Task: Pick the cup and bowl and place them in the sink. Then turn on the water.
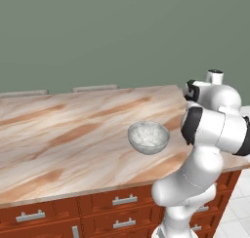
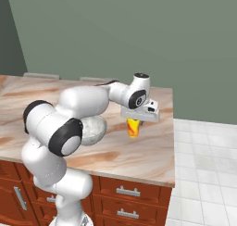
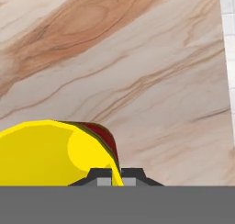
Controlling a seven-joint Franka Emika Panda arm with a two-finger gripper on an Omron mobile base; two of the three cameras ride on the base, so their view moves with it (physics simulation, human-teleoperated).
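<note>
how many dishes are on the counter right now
2. The bowl sits on the marbled counter about midway between its front and back edges; the yellow cup stands near the counter's right end, pinched at its rim by the gripper. More may be hidden behind the arm.

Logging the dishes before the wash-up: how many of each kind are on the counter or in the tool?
Cups: 1, the yellow cup, gripped by the tool.
Bowls: 1, the speckled bowl, on the counter.
Total: 2.
</note>
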